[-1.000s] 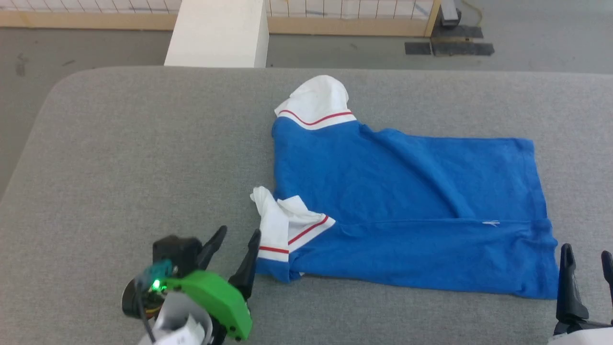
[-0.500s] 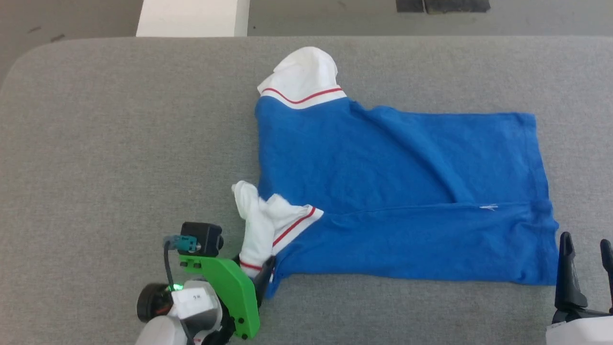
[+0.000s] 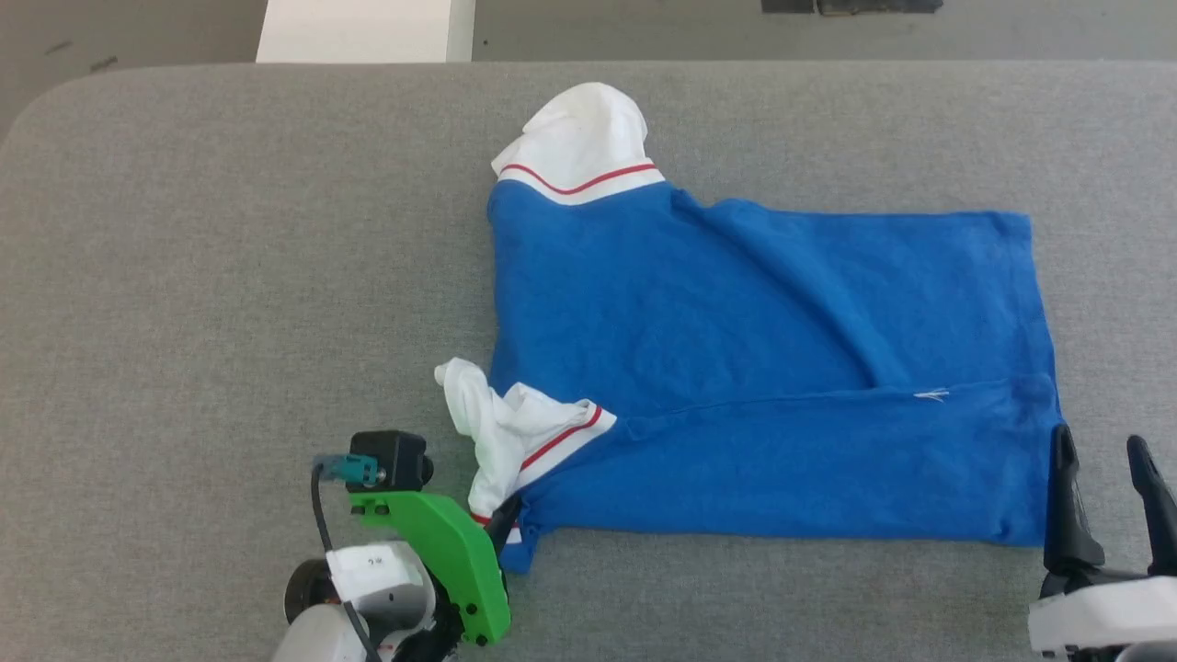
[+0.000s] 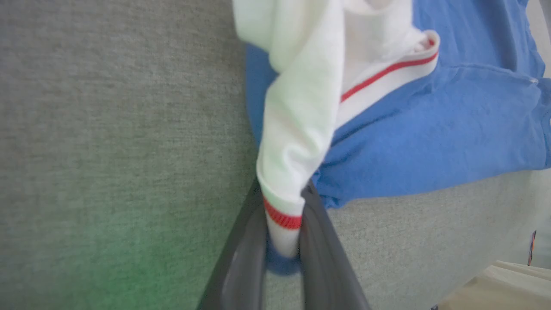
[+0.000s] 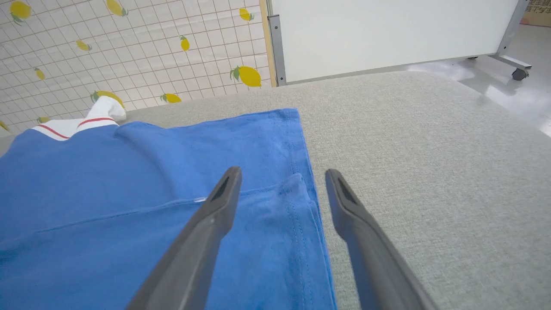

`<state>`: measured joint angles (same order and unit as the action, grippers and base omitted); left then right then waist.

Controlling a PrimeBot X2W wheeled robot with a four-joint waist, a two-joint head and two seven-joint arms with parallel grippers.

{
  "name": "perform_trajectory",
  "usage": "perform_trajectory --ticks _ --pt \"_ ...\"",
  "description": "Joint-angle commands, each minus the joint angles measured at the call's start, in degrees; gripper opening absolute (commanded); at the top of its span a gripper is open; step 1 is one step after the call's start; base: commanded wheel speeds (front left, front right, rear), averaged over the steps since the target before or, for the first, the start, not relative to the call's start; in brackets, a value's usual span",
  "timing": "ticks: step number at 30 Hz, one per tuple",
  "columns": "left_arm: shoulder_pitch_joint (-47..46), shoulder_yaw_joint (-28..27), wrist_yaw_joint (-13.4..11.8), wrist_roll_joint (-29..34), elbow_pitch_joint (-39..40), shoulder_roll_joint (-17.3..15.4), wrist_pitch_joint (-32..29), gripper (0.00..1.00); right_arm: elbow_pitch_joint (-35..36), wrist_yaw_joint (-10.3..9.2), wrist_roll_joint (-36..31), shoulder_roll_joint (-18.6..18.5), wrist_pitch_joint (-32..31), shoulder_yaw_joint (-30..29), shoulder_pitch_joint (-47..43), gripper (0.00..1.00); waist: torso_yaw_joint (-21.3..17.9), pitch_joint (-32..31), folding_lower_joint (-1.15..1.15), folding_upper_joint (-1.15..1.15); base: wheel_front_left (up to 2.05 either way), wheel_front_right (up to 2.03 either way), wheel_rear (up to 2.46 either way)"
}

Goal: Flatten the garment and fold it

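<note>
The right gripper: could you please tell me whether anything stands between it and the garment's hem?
Nothing visible does. The right gripper hangs open just over the garment at its hem corner, one finger above the blue cloth, the other above the bare table.

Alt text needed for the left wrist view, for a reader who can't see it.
The left gripper is shut on the red-striped cuff of a white sleeve, which runs crumpled up the view. The blue body of the garment spreads to its right on the grey table.
</note>
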<state>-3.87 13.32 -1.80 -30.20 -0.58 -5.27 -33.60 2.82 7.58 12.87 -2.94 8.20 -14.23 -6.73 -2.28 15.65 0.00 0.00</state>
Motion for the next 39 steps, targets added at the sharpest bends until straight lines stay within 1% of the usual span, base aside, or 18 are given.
perform_trajectory --ticks 1,5,7,9,12,15,18,23,25,28,29,30,31,39 --pt "0.3 0.1 0.3 -0.1 -1.6 0.3 0.8 0.00 0.5 -0.09 -1.2 0.1 -0.6 0.2 1.4 1.00 0.0 -0.6 0.00 0.00 0.00 0.00 0.00" --pt "0.7 -0.2 0.9 0.1 -1.5 0.2 3.9 0.00 2.0 -0.09 -1.5 -0.5 -4.4 -0.6 2.7 1.00 0.3 -1.6 0.00 0.00 0.00 0.00 0.00" --pt "1.0 -0.2 1.0 0.1 -1.5 0.3 4.6 0.00 2.0 -0.09 -0.7 -1.3 -8.8 -1.2 3.0 1.00 0.4 -1.9 0.00 0.00 0.00 0.00 0.00" --pt "1.1 0.1 1.0 0.3 -1.3 0.3 5.1 0.00 1.9 -0.09 0.6 -1.2 -14.7 -3.1 3.2 1.00 0.6 -1.9 0.00 0.00 0.00 0.00 0.00" --pt "1.1 0.6 1.2 0.4 -1.1 0.4 5.4 0.00 2.1 -0.09 0.7 -1.5 -25.1 -5.4 2.9 1.00 1.1 -1.6 0.00 0.00 0.00 0.00 0.00" --pt "0.4 1.2 1.3 0.3 -1.0 0.6 5.7 0.00 3.7 -0.09 0.1 -1.4 -32.3 -6.8 2.9 1.00 1.8 -0.8 0.00 0.00 0.00 0.00 0.00" --pt "-0.1 1.3 1.3 0.2 -1.1 0.6 6.0 0.00 3.5 -0.09 0.6 -1.1 -35.3 -6.9 2.9 1.00 2.1 -0.2 0.00 0.00 0.00 0.00 0.00" --pt "-1.1 1.3 1.2 0.2 -1.4 0.6 6.2 0.00 1.2 -0.09 0.4 -0.4 -41.0 -7.2 2.3 1.00 2.6 0.5 0.00 0.00 0.00 0.00 0.00" --pt "-1.4 1.3 1.0 0.2 -1.4 0.5 6.2 0.00 0.6 -0.09 0.4 -0.2 -42.1 -6.9 2.4 1.00 2.6 0.7 0.00 0.00 0.00 0.00 0.00" --pt "-1.6 1.0 0.7 0.1 -1.3 0.5 6.4 0.00 -0.2 -0.09 0.8 -0.1 -42.2 -6.8 3.0 1.00 2.6 0.8 0.00 0.00 0.00 0.00 0.00" --pt "-1.7 0.9 0.6 0.0 -1.2 0.6 6.5 0.00 -0.4 -0.09 1.0 0.0 -42.2 -6.6 3.3 0.61 2.6 0.9 0.00 0.00 0.00 0.00 0.00" --pt "-1.7 0.8 0.5 -0.1 -1.1 0.6 6.5 0.00 -0.6 -0.09 1.3 0.0 -41.9 -6.6 3.6 0.48 2.5 0.9 0.00 0.00 0.00 0.00 0.00" --pt "-1.8 0.7 0.5 -0.2 -1.1 0.5 6.6 0.00 -0.8 -0.09 1.3 0.0 -41.6 -6.5 4.0 0.00 2.5 0.9 0.00 0.00 0.00 0.00 0.00" --pt "-0.9 -1.9 0.0 -2.4 -0.6 0.3 8.1 0.00 -0.3 -0.09 2.1 0.0 -40.0 -5.7 5.7 0.00 1.3 0.1 0.00 0.00 0.00 0.00 0.00"
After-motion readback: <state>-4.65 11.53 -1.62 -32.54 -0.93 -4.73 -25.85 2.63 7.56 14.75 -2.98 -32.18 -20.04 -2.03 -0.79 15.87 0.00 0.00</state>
